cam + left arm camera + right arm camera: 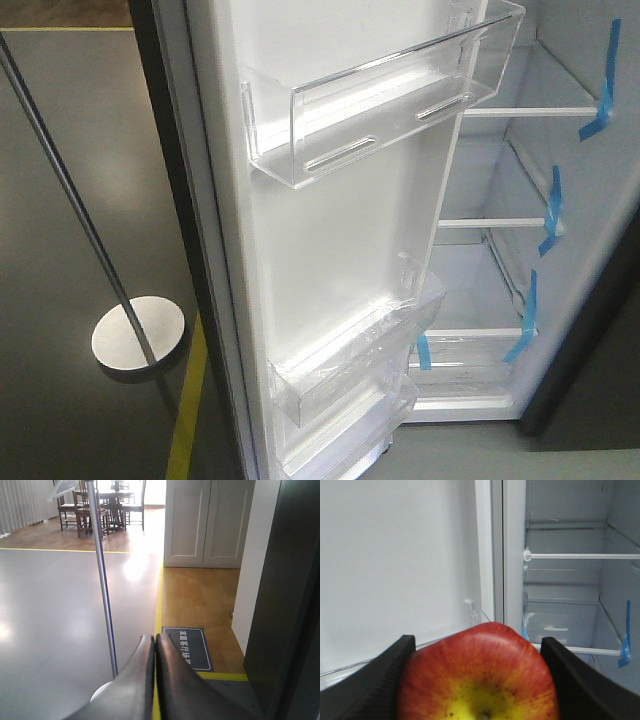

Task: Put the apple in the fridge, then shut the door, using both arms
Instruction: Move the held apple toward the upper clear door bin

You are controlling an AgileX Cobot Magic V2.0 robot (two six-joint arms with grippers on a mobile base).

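**Red apple gripped, shelves ahead**

The right tool (477, 652) clamps the apple (477, 680) between both fingers. It faces the fridge (565, 605), with a shelf rail (580, 556) at two o'clock. I judge the safe path runs right of the door (395, 555) and over the rail, with the apple set down before release.

The left tool (154, 647), fingers pressed together and empty, appears only in its own wrist view. The front view shows the door swung wide, with a clear bin (380, 100) at twelve o'clock.

Front camera looks down into the dark grey fridge (480, 160), past its white-lined door (330, 230); right wrist shares both, nearer; left wrist faces the room.
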